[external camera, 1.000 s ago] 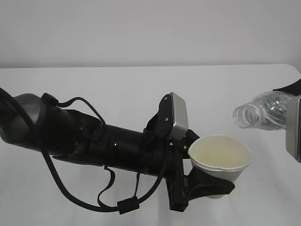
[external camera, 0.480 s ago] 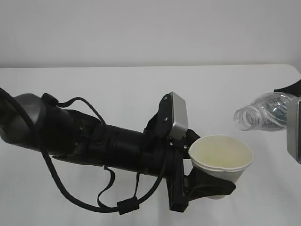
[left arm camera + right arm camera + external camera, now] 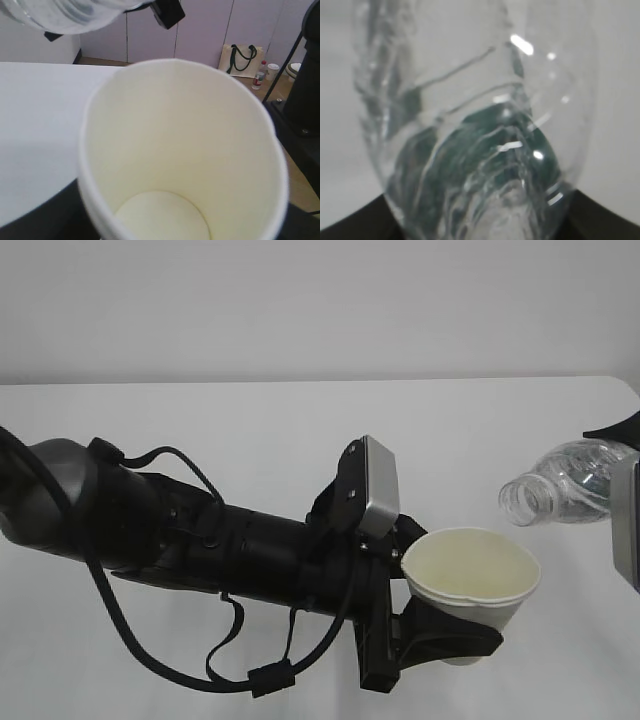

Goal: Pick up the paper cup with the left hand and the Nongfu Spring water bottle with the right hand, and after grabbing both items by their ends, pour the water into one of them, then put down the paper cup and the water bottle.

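Note:
The paper cup (image 3: pixel 470 578) is white with a cream inside and stands upright in the air above the white table (image 3: pixel 220 430). My left gripper (image 3: pixel 450 622) is shut on its lower part. In the left wrist view the cup (image 3: pixel 175 145) fills the frame and looks empty, with a black finger (image 3: pixel 35 220) at its side. The Nongfu Spring water bottle (image 3: pixel 565 488) lies nearly level at the right, its uncapped neck pointing left toward the cup and a little above its rim. My right gripper (image 3: pixel 477 222) is shut on the bottle (image 3: pixel 470 115) at its base end. No water stream shows.
My bulky left arm (image 3: pixel 180 530) with looping cables stretches across the lower left above the table. The right arm's silver block (image 3: pixel 628 525) sits at the right edge. Beyond the table edge are a tote bag (image 3: pixel 242 57) and a black stand (image 3: pixel 302 100).
The bottle has sunk slightly, its neck now lower and closer to the cup's rim. The cup has hardly moved.

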